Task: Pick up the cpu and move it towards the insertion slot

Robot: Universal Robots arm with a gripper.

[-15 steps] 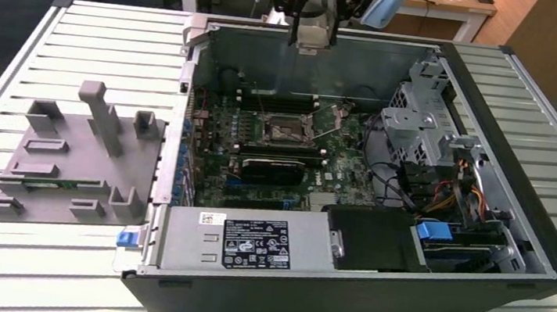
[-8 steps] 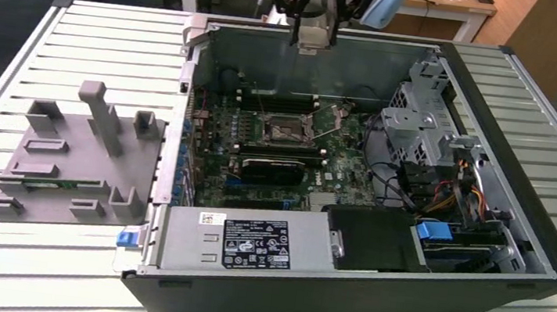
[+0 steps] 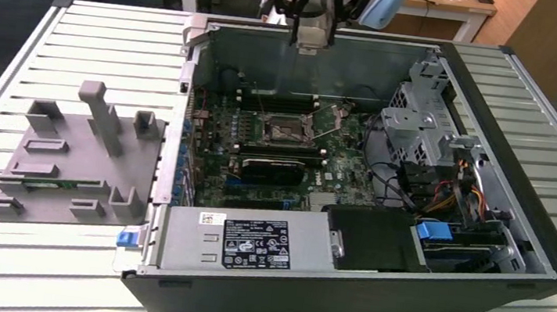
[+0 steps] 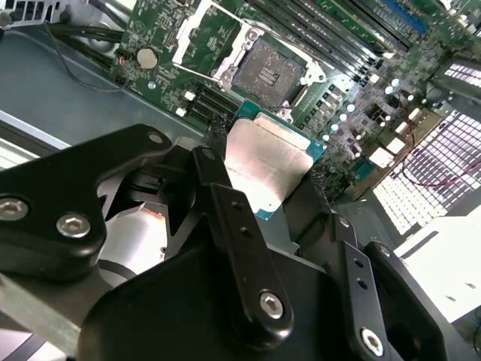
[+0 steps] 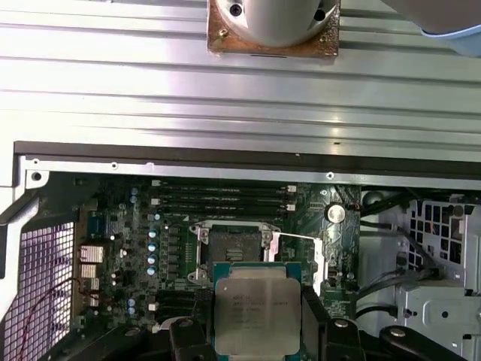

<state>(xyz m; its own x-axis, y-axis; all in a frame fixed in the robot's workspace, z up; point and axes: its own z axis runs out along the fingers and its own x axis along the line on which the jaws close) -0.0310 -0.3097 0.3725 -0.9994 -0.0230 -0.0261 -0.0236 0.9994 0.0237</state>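
step: carry | black gripper (image 4: 282, 199) fingers clamped on shiny silver square cpu (image 5: 256, 313), lower centre | silver-framed insertion slot (image 5: 229, 248) just above | needs alignment

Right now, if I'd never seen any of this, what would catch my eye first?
Probably the open computer case lying on the slatted table, its green motherboard bare. Above it hangs the gripper, and in both wrist views its black fingers hold the shiny cpu over the board, close to the insertion slot. On the exterior view's left sits a grey fixture.
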